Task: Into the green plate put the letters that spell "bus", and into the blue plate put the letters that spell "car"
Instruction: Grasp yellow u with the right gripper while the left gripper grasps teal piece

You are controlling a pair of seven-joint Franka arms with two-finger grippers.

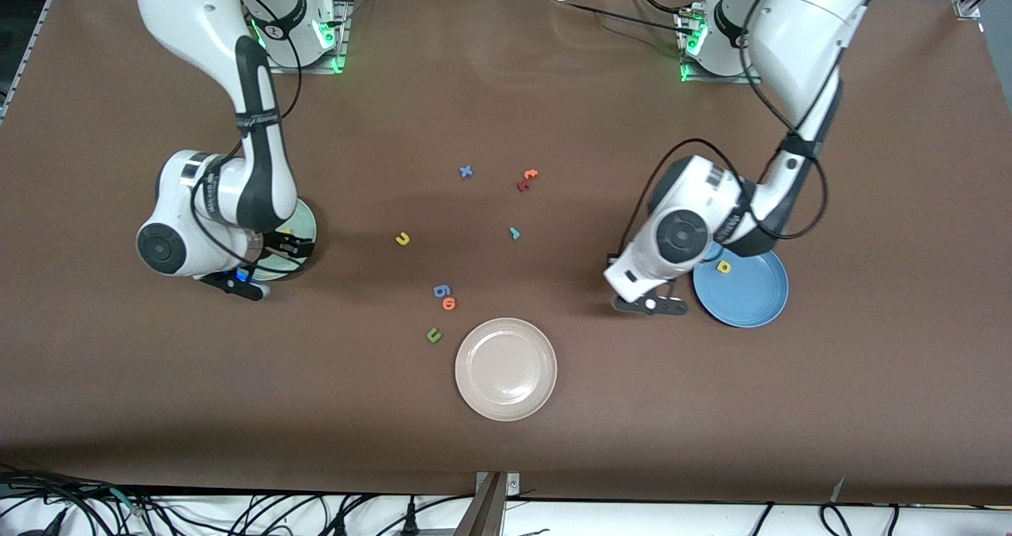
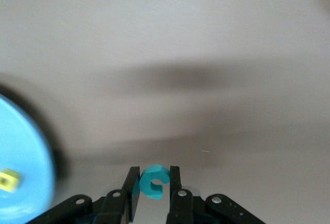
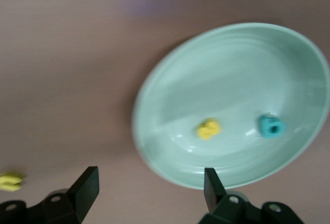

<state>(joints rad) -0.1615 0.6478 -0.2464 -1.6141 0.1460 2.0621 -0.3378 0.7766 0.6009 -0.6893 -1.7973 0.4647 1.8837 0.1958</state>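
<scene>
The green plate (image 1: 307, 234) (image 3: 232, 69) lies at the right arm's end of the table, holding a yellow "s" (image 3: 208, 129) and a teal "b" (image 3: 271, 126). My right gripper (image 1: 286, 245) (image 3: 149, 185) hangs over the plate's rim, open and empty. The yellow "u" (image 1: 402, 239) (image 3: 10, 182) and the thin teal "r" (image 1: 514, 232) lie on the table near the middle. The blue plate (image 1: 751, 295) (image 2: 23, 157) holds a yellow "a" (image 1: 723, 266) (image 2: 9, 179). Beside that plate, over the table, my left gripper (image 1: 660, 305) (image 2: 153, 185) is shut on the teal "c" (image 2: 153, 182).
A cream-white plate (image 1: 506, 368) sits nearest the front camera. Close to it lie a dark green "u" (image 1: 433, 334), an orange "o" (image 1: 449, 303) and a blue "g" (image 1: 440, 290). A blue "x" (image 1: 466, 171) and orange and red letters (image 1: 527, 179) lie nearer the bases.
</scene>
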